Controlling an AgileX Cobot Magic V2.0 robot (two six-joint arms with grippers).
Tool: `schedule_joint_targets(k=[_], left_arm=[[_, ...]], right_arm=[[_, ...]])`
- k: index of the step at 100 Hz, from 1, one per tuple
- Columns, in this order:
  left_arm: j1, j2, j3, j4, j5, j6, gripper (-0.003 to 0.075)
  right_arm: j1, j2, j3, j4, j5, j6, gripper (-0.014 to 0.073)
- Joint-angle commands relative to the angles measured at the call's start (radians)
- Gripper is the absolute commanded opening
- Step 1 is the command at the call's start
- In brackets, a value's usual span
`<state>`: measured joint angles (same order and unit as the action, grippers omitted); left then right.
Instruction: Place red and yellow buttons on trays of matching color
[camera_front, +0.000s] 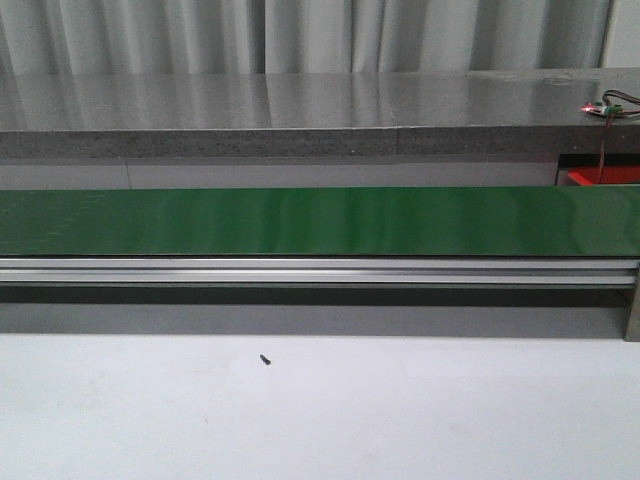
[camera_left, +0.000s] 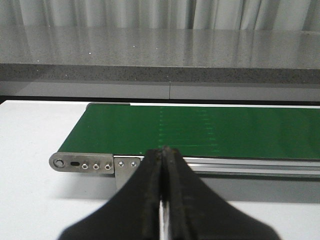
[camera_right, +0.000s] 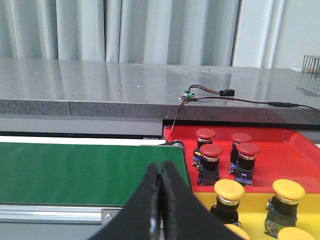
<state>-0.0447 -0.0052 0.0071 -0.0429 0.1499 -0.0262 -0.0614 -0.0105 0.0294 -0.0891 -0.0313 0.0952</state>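
Green belt (camera_front: 320, 221) bare, both ends.

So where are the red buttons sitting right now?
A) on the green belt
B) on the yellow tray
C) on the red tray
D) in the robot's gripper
C: in the right wrist view the four red buttons stand on the red tray, the yellow buttons sit on the yellow tray, and the green belt carries nothing.

Bare green belt (camera_front: 320, 221), open above
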Motion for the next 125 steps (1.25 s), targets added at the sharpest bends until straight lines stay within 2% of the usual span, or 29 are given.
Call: schedule_joint_targets(k=[1,23,42,125], left_arm=[[-0.004,-0.034,0.041,0.003,-0.093,-0.011,-0.002],[-0.004,-0.034,0.041,0.003,-0.125,-0.011,-0.002],[-0.004,-0.034,0.041,0.003,-0.226,-0.011,-0.002],[-0.004,-0.034,0.041,0.003,-0.226,-0.011,-0.002]], right_arm=[[0.0,-0.018,-0.018,0.002,-0.085,-0.003,-0.0066],[0.0,-0.018,-0.018,0.002,-0.083,-0.003,-0.0066],[0.0,-0.018,-0.018,0.002,-0.083,-0.003,-0.0066],[0.0,-0.018,-0.018,0.002,-0.083,-0.003,-0.0066]])
